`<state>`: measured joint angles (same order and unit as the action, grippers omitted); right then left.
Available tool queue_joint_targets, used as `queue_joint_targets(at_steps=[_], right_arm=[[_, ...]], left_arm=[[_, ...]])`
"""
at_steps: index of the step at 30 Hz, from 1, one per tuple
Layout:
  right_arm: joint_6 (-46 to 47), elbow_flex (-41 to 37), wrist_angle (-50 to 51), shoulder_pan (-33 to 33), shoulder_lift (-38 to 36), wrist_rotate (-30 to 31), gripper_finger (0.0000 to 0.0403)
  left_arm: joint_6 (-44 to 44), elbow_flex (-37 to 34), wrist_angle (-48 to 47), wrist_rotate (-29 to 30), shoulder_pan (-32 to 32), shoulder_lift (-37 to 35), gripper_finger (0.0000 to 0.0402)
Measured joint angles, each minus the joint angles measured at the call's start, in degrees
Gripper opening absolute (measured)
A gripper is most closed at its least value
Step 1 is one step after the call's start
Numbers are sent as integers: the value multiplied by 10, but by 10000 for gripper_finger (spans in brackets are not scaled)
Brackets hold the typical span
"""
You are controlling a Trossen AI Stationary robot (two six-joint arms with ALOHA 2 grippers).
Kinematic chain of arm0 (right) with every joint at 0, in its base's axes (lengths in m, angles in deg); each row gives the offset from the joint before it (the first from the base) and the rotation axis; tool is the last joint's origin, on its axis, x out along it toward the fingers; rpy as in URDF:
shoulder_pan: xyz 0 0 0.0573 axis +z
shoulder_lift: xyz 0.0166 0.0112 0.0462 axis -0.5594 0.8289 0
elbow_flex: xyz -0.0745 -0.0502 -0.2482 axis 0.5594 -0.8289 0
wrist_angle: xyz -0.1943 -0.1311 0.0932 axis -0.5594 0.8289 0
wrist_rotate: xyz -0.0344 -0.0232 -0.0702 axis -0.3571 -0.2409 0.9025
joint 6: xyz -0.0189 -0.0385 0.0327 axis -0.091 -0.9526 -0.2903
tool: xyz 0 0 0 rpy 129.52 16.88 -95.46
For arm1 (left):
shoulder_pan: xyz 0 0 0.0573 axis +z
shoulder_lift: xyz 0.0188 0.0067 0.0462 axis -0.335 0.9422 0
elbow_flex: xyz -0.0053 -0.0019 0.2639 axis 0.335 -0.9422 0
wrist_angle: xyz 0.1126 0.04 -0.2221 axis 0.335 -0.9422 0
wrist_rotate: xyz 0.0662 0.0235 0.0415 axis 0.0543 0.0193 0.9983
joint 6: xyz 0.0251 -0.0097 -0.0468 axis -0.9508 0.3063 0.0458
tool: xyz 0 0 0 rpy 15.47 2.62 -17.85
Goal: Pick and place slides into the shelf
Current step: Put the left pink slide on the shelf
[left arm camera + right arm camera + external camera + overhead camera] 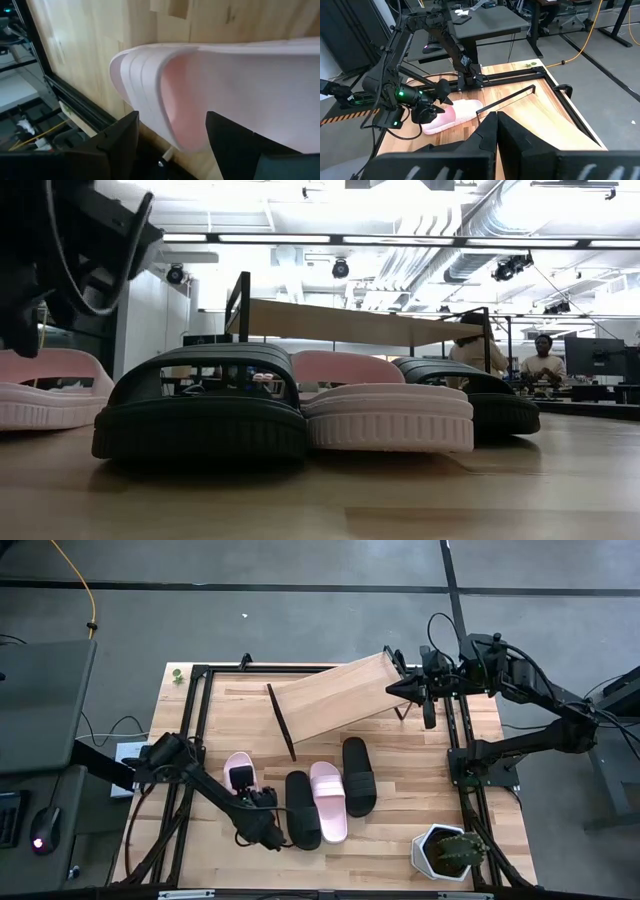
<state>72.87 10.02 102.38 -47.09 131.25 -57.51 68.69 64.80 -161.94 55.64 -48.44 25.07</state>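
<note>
1. The left tool (pixel 258 823) is hovering low over the light-wood desk (pixel 400 840) just beside the leftmost pale pink slide sandal (pixel 240 772), its fingers partly open with nothing between them. The left wrist view is showing that sandal's broad strap (pixel 165 80) lying straight ahead between the two dark fingers (pixel 120 140), so the tool seems lined up to close across the strap, the easiest part to pinch.
2. Next along, a black slide sandal (pixel 302 808), a second pale pink slide sandal (pixel 328 800) and a second black slide sandal (pixel 359 776) are lying side by side on the desk, the first two touching, all four still waiting in front of the shelf.
3. The slanted light-wood shelf board on its thin black metal frame (pixel 335 695) is sitting empty at the far side of the desk, turned at an angle.
4. The right tool (pixel 408 689) is hanging well above the shelf's right end with its fingers pressed together and holding nothing; it is not touching the board.
5. A white pot with a small cactus (pixel 448 852) is standing at the desk's near right corner.
6. In the low view the leftmost sandal (pixel 45 385) is being cut off by the edge and partly covered by the dark arm (pixel 70 250), and the far black sandal (pixel 480 402) is partly hidden behind its pink neighbour.
</note>
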Motion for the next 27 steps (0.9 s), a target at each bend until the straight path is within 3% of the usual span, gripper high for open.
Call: queue_joint_targets(at_steps=[18, 27], right_arm=[[0, 0, 1, 0, 0, 0, 0], [0, 0, 1, 0, 2, 0, 0]], left_arm=[[3, -113, 42, -3, 38, 0, 214], [5, -116, 58, -4, 38, 0, 175]])
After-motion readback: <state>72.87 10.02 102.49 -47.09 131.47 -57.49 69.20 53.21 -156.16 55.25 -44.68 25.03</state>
